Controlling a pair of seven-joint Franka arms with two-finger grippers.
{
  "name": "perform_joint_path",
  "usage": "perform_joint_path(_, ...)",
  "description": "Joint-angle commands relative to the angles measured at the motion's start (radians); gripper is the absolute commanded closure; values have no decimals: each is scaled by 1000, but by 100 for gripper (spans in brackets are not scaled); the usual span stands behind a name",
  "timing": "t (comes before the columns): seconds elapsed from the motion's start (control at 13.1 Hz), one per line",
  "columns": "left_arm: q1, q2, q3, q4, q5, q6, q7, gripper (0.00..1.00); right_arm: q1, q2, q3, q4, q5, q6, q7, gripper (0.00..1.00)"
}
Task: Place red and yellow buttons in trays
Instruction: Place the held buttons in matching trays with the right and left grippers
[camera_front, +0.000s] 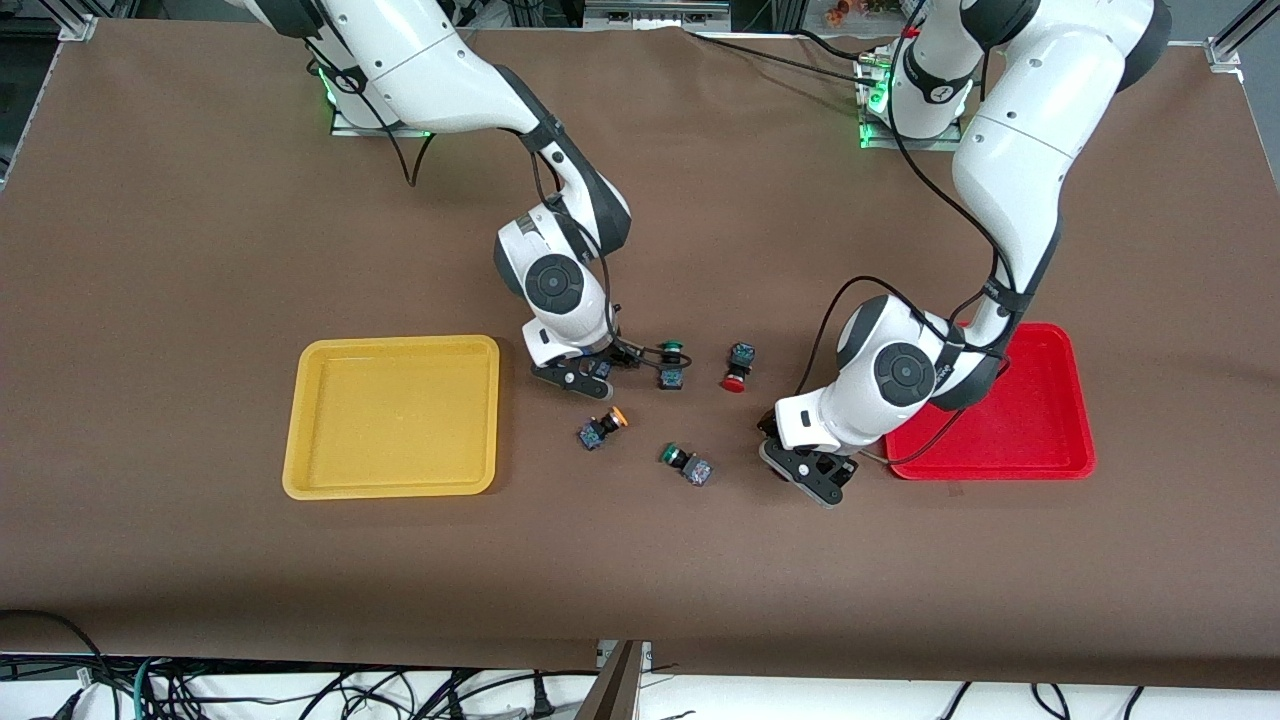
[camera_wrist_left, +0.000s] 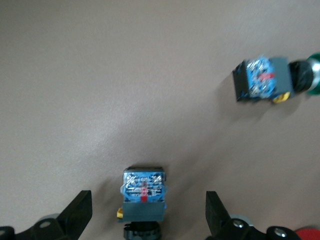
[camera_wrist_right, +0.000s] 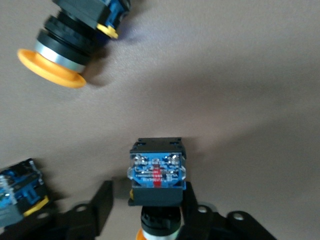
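Observation:
My right gripper (camera_front: 585, 378) (camera_wrist_right: 147, 205) is low over the table beside the yellow tray (camera_front: 390, 415). It is open around a yellow button (camera_wrist_right: 157, 172), with one finger against the dark body and a gap at the other. My left gripper (camera_front: 802, 466) (camera_wrist_left: 147, 215) is low beside the red tray (camera_front: 1040, 420), open wide around a button (camera_wrist_left: 144, 192) whose cap is hidden. A second yellow button (camera_front: 605, 424) (camera_wrist_right: 60, 45) and a red button (camera_front: 738, 368) lie between the trays. Both trays hold nothing.
Two green-capped switches lie between the trays: one (camera_front: 671, 362) close to the right gripper, one (camera_front: 685, 463) (camera_wrist_left: 265, 80) nearer to the front camera, close to the left gripper. Brown cloth covers the table.

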Motion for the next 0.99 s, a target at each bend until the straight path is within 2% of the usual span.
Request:
perform_joint_path(0.0, 0, 38, 1, 23, 37, 25, 21, 0, 6, 0, -15, -1, 1, 0, -1, 84)
perform_joint_path(0.08, 0, 47, -1, 18, 37, 46, 20, 0, 4, -19, -29, 1, -2, -19, -10, 87)
perform_joint_path(0.15, 4, 50, -1, 17, 37, 50, 20, 6, 1, -46, -61, 16, -7, -105, -27, 87)
perform_joint_path(0.23, 10, 47, -1, 11, 37, 47, 20, 49, 0, -86, -99, 45, -19, -209, -90, 87)
perform_joint_path(0.31, 10, 43, -1, 8, 38, 47, 35, 72, -9, -118, -157, 59, -21, -306, -201, 87)
perform_joint_path(0.46, 26, 31, -2, 8, 37, 39, 101, 97, -14, -161, -320, 42, -21, -443, -521, 86)
perform_joint_path(0.53, 36, 6, -4, 3, 37, 28, 101, 97, -14, -164, -387, 19, -16, -451, -649, 85)
perform_joint_path(0.61, 41, -24, -5, 3, 37, -19, 100, 97, -14, -166, -428, -25, -5, -429, -723, 82)
perform_joint_path(0.76, 44, -106, -5, 12, 29, -189, 97, 100, -22, -180, -445, -143, 2, -312, -744, 74)
perform_joint_path(0.84, 46, -153, -2, 17, 28, -281, 95, 100, -22, -189, -443, -201, 12, -243, -742, 74)
perform_joint_path(0.92, 46, -195, 5, 17, 28, -380, 95, 100, -23, -191, -445, -228, 42, -215, -742, 63)
